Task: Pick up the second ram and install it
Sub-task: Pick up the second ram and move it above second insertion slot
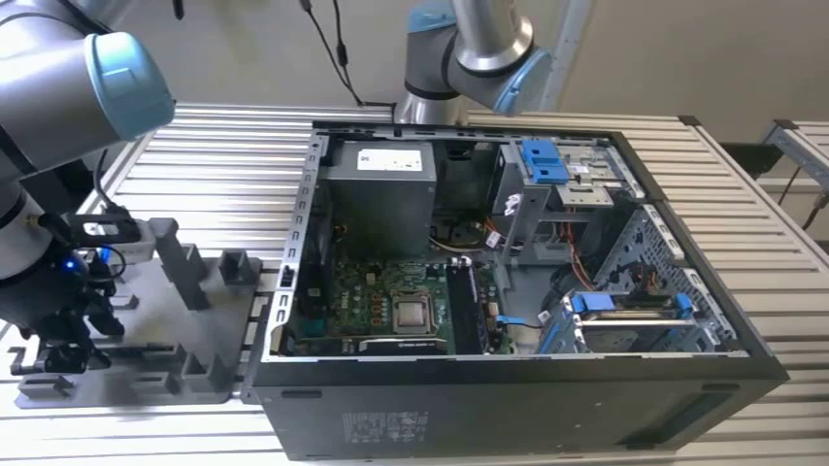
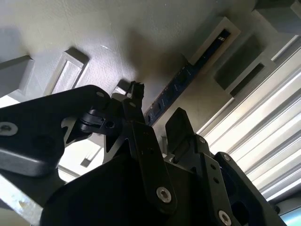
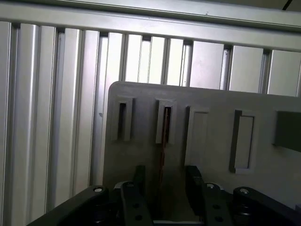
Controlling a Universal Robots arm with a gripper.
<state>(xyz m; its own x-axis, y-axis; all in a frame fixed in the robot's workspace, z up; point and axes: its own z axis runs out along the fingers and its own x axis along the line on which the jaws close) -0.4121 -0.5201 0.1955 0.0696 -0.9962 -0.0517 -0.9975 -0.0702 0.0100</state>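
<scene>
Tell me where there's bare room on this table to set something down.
Bare slatted aluminium table lies behind the grey fixture plate, between the silver robot arm and the black open computer case. Another bare strip runs along the case's side at the exterior view's right. Crowded: the fixture plate's upright holders and the case's inside.

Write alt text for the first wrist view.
The open pincer straddles the second ram, a thin dark strip standing on edge in a slot of a grey holder plate, its fingers not touching it. The plate lies on a ribbed metal table.
</scene>
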